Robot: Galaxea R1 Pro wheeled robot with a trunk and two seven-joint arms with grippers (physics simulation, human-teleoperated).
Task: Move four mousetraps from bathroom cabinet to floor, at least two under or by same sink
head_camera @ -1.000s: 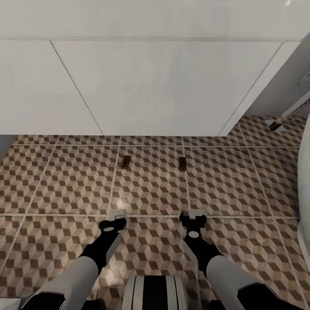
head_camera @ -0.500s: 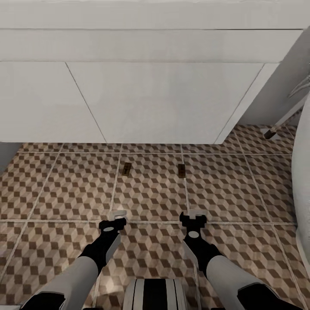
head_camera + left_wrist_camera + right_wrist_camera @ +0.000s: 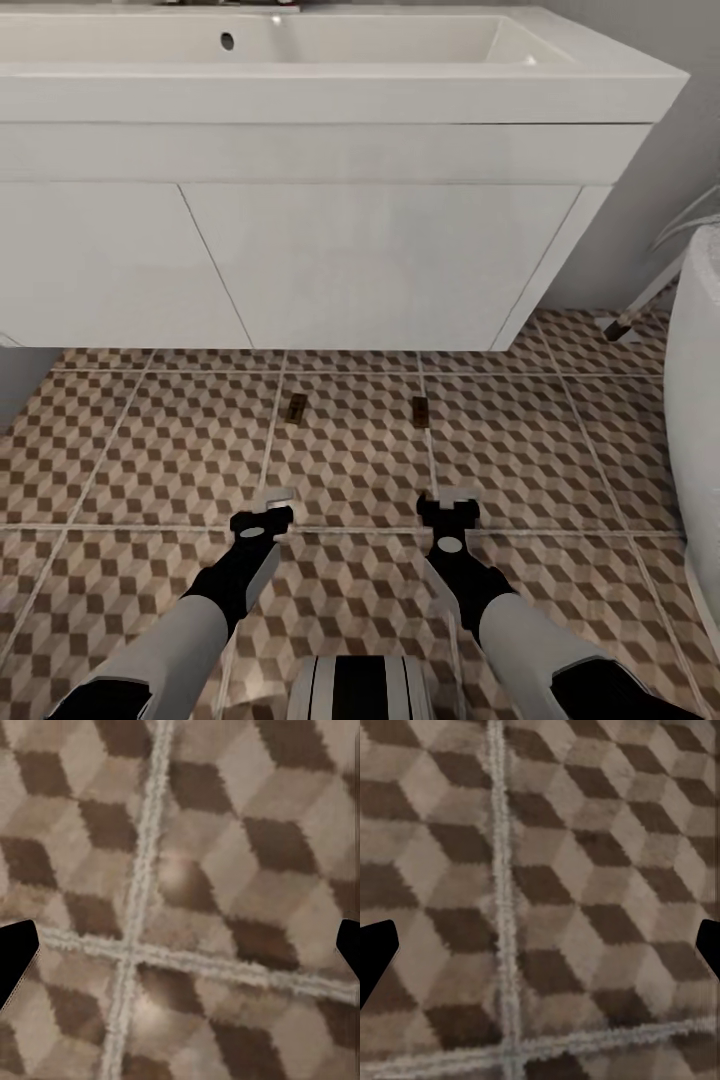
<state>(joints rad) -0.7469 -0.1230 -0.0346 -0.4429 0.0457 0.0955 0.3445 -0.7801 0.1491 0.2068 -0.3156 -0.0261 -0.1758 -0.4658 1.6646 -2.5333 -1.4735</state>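
Observation:
Two mousetraps, small brown boards, lie on the bathroom floor [image 3: 150, 450] just in front of the vanity: the left mousetrap [image 3: 296, 408] and the right mousetrap [image 3: 420, 410]. Above them hangs the sink [image 3: 400, 70], a white basin on a white two-door vanity [image 3: 360, 260]. My left gripper [image 3: 274, 497] hovers over the tiles a little nearer me than the left trap, open and empty. My right gripper [image 3: 450, 496] sits likewise before the right trap, open and empty. Both wrist views look down at patterned tile between spread fingertips [image 3: 15, 960] [image 3: 375, 952]. The cabinet is out of view.
A white bathtub [image 3: 700, 420] curves along the right edge. A slanted pale leg with a dark foot [image 3: 625, 325] stands by the grey wall right of the vanity. My base [image 3: 350, 685] shows at the bottom centre.
The whole head view has shifted, so the camera moved: the basin top has come into sight and the traps sit lower in the picture. The arms moved with the camera; the traps keep their places.

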